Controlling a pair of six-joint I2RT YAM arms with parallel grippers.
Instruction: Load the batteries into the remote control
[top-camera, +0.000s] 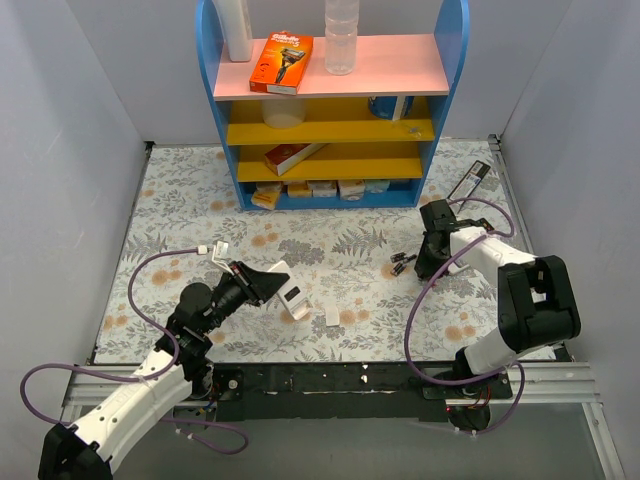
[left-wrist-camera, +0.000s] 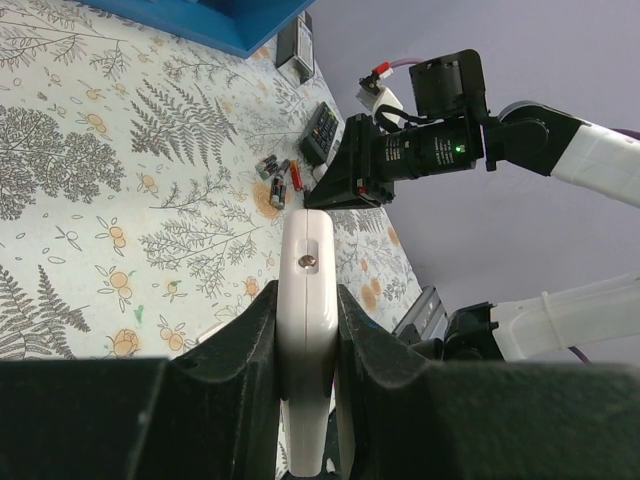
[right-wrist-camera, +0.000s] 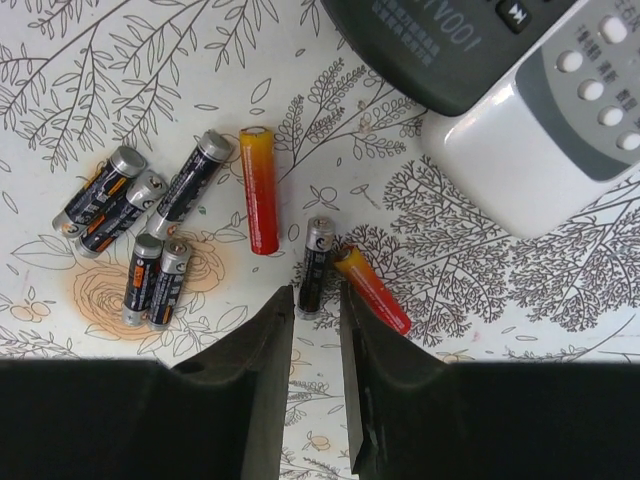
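The remote control (left-wrist-camera: 306, 290) is a small white slab, and my left gripper (left-wrist-camera: 306, 300) is shut on its two flat sides, holding it flat above the floral table. From above, the remote control (top-camera: 292, 293) sticks out past the left gripper (top-camera: 270, 284). The batteries (right-wrist-camera: 140, 230) lie loose on the table: several dark ones, plus two red-and-yellow ones (right-wrist-camera: 260, 190). One dark battery (right-wrist-camera: 315, 265) lies upright in the view with its lower end just between my right gripper's (right-wrist-camera: 317, 292) fingertips. Those jaws stand narrowly open, wider than the battery and apart from it.
A long black remote (right-wrist-camera: 440, 40) and a white remote with grey buttons (right-wrist-camera: 540, 130) lie just beyond the batteries. A small white flat piece (top-camera: 332, 317) rests on the table near the held remote. A blue shelf unit (top-camera: 335, 110) stands at the back.
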